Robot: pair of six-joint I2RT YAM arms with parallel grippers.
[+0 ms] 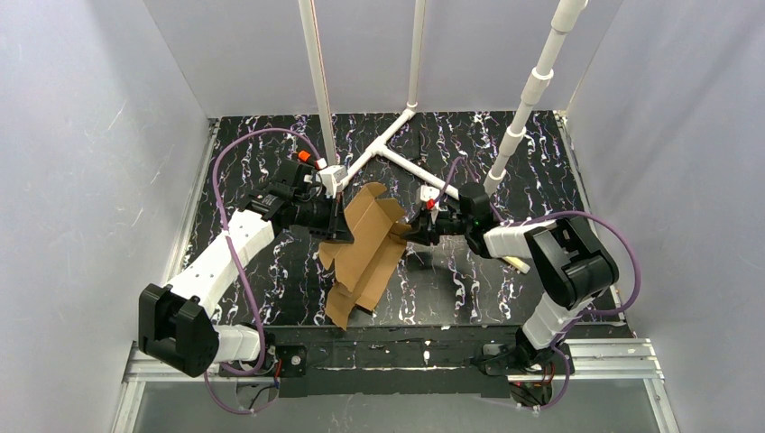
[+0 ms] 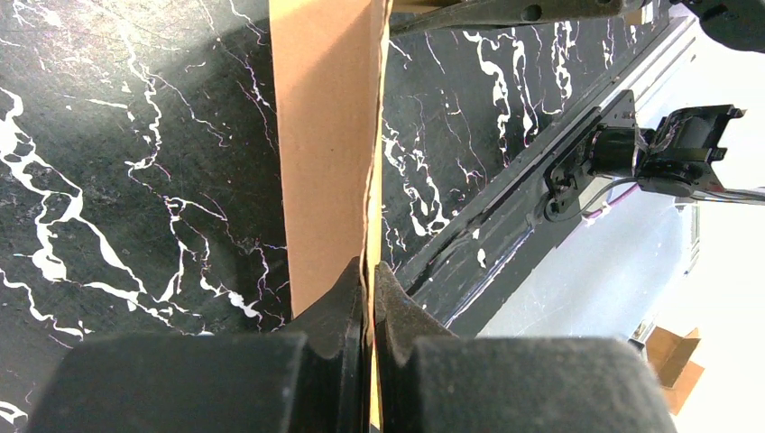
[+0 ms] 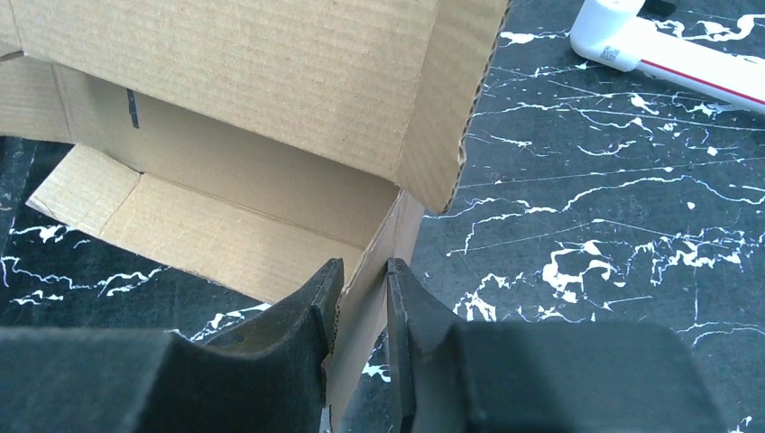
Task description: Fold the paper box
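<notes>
The paper box [image 1: 365, 244], brown corrugated cardboard, stands half folded in the middle of the black marble table, its flaps trailing toward the near edge. My left gripper [image 1: 341, 221] is at its left side, shut on a thin cardboard edge [image 2: 325, 135] that runs up between the fingers [image 2: 370, 271]. On the box's right side is my right gripper [image 1: 413, 230]. In the right wrist view its jaws [image 3: 363, 271] stand slightly apart around an upright side wall [image 3: 253, 81]; the cardboard leans on the left finger and a gap shows at the right one.
A white pipe frame [image 1: 397, 153] lies on the table just behind the box, with upright white pipes [image 1: 532, 99] at the back. A white pipe piece [image 3: 631, 50] sits right of the box. The metal rail [image 1: 388, 352] runs along the near edge.
</notes>
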